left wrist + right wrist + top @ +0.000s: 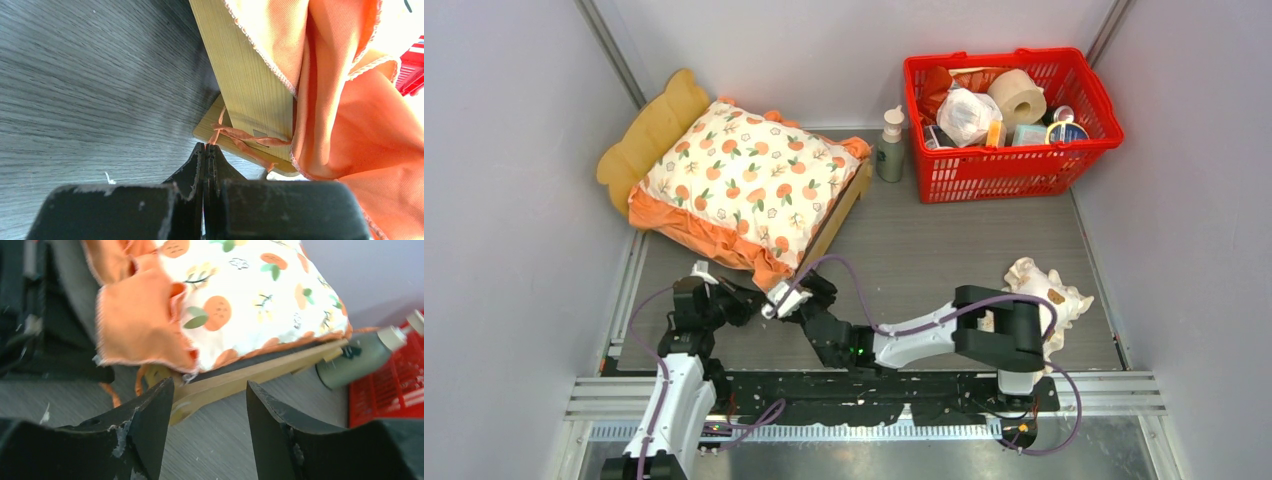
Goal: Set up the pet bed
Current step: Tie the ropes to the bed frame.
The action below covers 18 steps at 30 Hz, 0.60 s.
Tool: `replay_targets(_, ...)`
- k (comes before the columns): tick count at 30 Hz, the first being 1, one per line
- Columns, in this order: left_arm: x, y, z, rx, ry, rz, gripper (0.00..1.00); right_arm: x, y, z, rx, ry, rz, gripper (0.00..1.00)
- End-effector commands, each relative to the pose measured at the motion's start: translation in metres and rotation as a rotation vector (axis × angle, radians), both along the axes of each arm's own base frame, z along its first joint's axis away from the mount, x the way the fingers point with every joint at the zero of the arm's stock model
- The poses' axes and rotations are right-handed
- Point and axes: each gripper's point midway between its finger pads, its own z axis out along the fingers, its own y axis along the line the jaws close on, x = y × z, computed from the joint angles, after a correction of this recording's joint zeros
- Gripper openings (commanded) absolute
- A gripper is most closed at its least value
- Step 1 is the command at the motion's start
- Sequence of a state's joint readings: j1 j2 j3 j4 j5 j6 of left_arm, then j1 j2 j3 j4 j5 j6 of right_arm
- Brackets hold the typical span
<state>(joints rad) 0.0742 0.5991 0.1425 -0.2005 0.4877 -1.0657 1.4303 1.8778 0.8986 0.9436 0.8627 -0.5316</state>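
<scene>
left claw (205, 150): together, tip beside pet bed (250, 90) corner | right claw (210, 407): apart, facing bed rail | cushion (744, 175): on bed

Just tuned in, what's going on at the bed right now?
Both arms are working at the near corner of the pet bed, which carries the orange-print cushion. The right gripper is open, with the end of the bed's wooden side rail in front of its gap. The left gripper is shut, its tips at a thin orange tie by that corner. Whether it pinches the tie is unclear. The small frilled pillow lies off to the right, not on the bed.
</scene>
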Motion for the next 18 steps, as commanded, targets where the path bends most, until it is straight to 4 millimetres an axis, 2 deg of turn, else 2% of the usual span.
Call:
replay_targets(1, 0.01, 0.003, 0.019, 0.021, -0.063, -0.001, 0.0, 0.013, -0.032, 0.046, 0.247, 0.169, -0.232, 0.6)
replay_targets(2, 0.009, 0.002, 0.019, 0.02, -0.061, -0.003, 0.0, 0.012, -0.032, 0.054, 0.359, 0.235, -0.239, 0.59)
replay_targets(3, 0.009, 0.002, 0.019, 0.017, -0.062, -0.002, 0.0, 0.017, -0.038, 0.048, 0.327, 0.276, -0.258, 0.58)
replay_targets(4, 0.01, 0.002, 0.02, 0.014, -0.065, -0.002, 0.0, 0.015, -0.032, 0.052, 0.414, 0.36, -0.224, 0.56)
replay_targets(5, 0.01, 0.002, 0.02, 0.011, -0.067, -0.001, 0.0, 0.023, -0.036, 0.048, 0.397, 0.401, -0.235, 0.54)
replay_targets(7, 0.01, 0.002, 0.019, 0.01, -0.066, 0.001, 0.0, 0.024, -0.029, 0.047, 0.431, 0.495, -0.191, 0.51)
replay_targets(10, 0.011, 0.003, 0.019, 0.013, -0.068, 0.007, 0.0, 0.014, -0.013, 0.044, 0.431, 0.602, -0.072, 0.49)
replay_targets(11, 0.012, 0.004, 0.019, 0.019, -0.07, 0.01, 0.0, 0.004, -0.003, 0.042, 0.394, 0.625, 0.013, 0.49)
replay_targets(13, 0.013, 0.006, 0.02, 0.04, -0.07, 0.012, 0.0, -0.005, 0.003, 0.037, 0.33, 0.596, 0.105, 0.48)
replay_targets(14, 0.013, 0.008, 0.02, 0.054, -0.069, 0.016, 0.0, -0.012, 0.0, 0.025, 0.288, 0.584, 0.129, 0.48)
replay_targets(15, 0.013, 0.009, 0.02, 0.061, -0.068, 0.019, 0.0, -0.013, 0.006, 0.032, 0.263, 0.514, 0.192, 0.48)
replay_targets(16, 0.014, 0.01, 0.02, 0.065, -0.07, 0.021, 0.0, -0.02, 0.003, 0.02, 0.22, 0.491, 0.222, 0.48)
replay_targets(17, 0.014, 0.01, 0.02, 0.066, -0.072, 0.02, 0.0, -0.021, 0.008, 0.031, 0.193, 0.394, 0.282, 0.48)
replay_targets(18, 0.014, 0.009, 0.02, 0.064, -0.073, 0.018, 0.0, -0.025, 0.006, 0.021, 0.151, 0.359, 0.305, 0.48)
